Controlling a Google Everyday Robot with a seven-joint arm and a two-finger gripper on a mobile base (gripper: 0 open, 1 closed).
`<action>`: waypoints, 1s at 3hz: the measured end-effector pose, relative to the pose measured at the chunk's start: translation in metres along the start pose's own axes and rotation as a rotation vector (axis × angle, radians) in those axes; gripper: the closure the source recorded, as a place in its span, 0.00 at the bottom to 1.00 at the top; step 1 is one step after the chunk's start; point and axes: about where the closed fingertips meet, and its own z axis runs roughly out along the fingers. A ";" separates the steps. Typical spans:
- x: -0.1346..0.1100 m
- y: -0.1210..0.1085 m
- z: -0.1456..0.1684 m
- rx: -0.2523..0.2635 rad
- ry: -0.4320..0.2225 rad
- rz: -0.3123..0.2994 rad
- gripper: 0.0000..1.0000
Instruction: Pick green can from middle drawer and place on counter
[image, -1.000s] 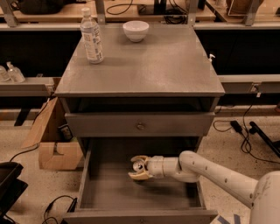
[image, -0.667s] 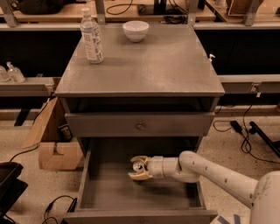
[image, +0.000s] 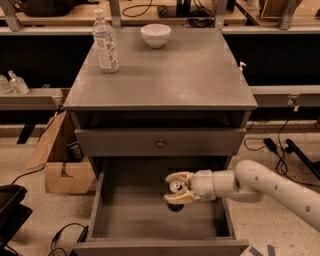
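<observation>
The middle drawer (image: 135, 215) is pulled open below the cabinet, its grey plank floor showing. My gripper (image: 178, 188) reaches into it from the right on a white arm. Its cream fingers (image: 181, 198) are shut on the green can (image: 174, 188), a small dark can whose silver top shows between them. The can is held well above the drawer floor, right of the middle. The counter (image: 170, 75) is the flat grey cabinet top above.
A clear water bottle (image: 105, 42) and a white bowl (image: 155, 35) stand at the back of the counter. A closed drawer front with a round knob (image: 160, 144) sits above the open drawer. A cardboard box (image: 60, 165) and cables lie on the floor at the left.
My gripper with the can has shifted a little to the right and clearly up inside the drawer. Nothing else has moved.
</observation>
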 end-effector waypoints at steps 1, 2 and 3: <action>-0.083 0.005 -0.075 0.003 0.021 -0.012 1.00; -0.165 -0.014 -0.135 0.058 0.011 -0.030 1.00; -0.238 -0.052 -0.174 0.134 0.015 -0.024 1.00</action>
